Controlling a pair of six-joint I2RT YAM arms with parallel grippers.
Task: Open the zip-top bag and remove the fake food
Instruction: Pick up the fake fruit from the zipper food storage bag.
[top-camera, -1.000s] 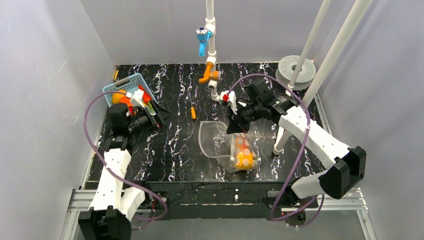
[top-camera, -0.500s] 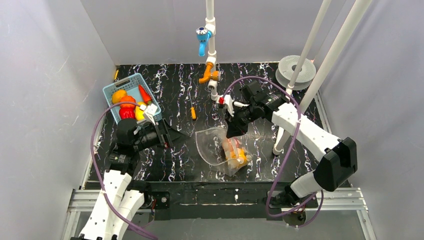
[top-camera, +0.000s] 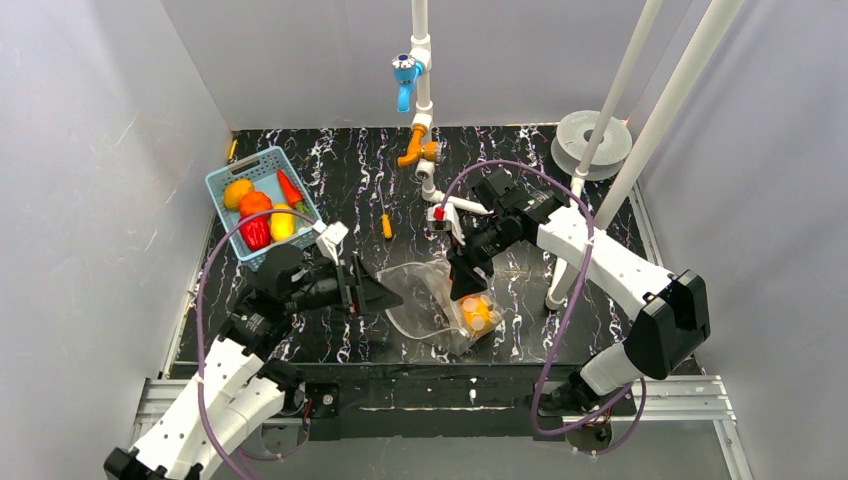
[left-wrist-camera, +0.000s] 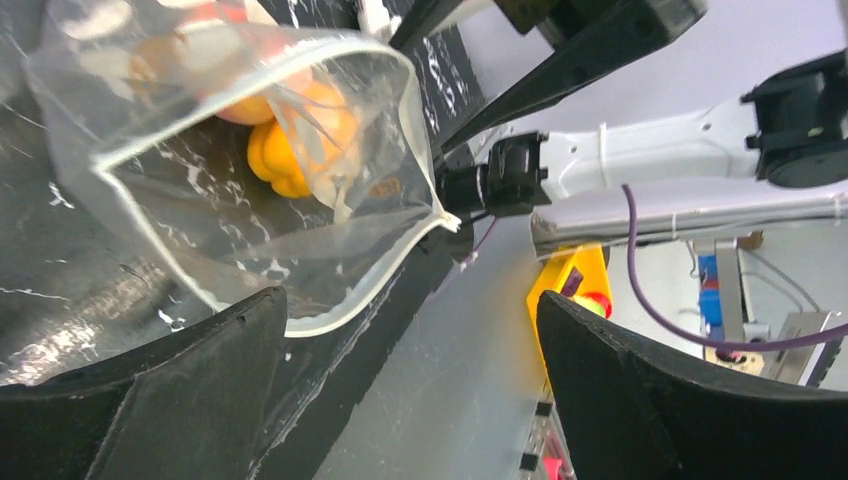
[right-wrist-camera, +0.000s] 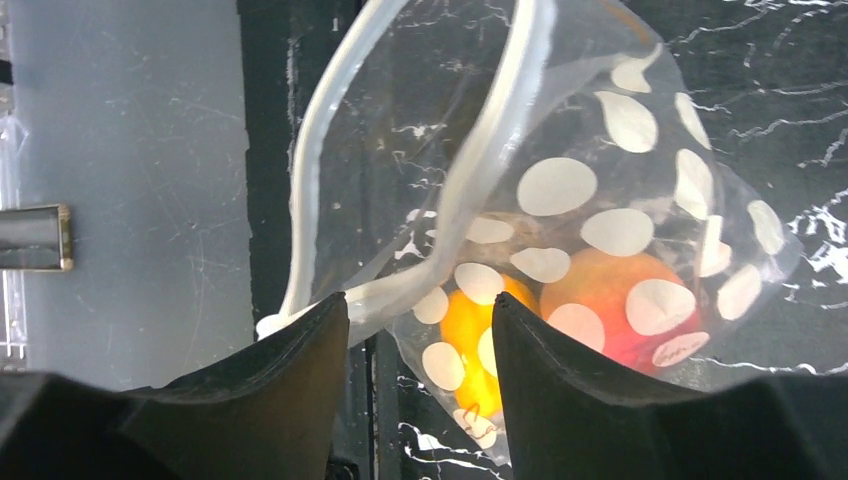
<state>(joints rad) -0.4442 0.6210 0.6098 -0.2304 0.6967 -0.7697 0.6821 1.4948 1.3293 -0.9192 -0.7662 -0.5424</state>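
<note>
Directly ahead of left gripper (top-camera: 388, 297): zip-top bag (top-camera: 422, 296) (mouth gaping).

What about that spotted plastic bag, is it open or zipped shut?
Open. The bag has its zip rim gaping in a wide loop, with orange and yellow toy food inside.

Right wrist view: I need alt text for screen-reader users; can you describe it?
A clear zip-top bag with white polka dots lies open on the black marbled table, orange and yellow fake food inside. Its white rim reaches into the gap between the two dark fingers, which stand apart.
</note>
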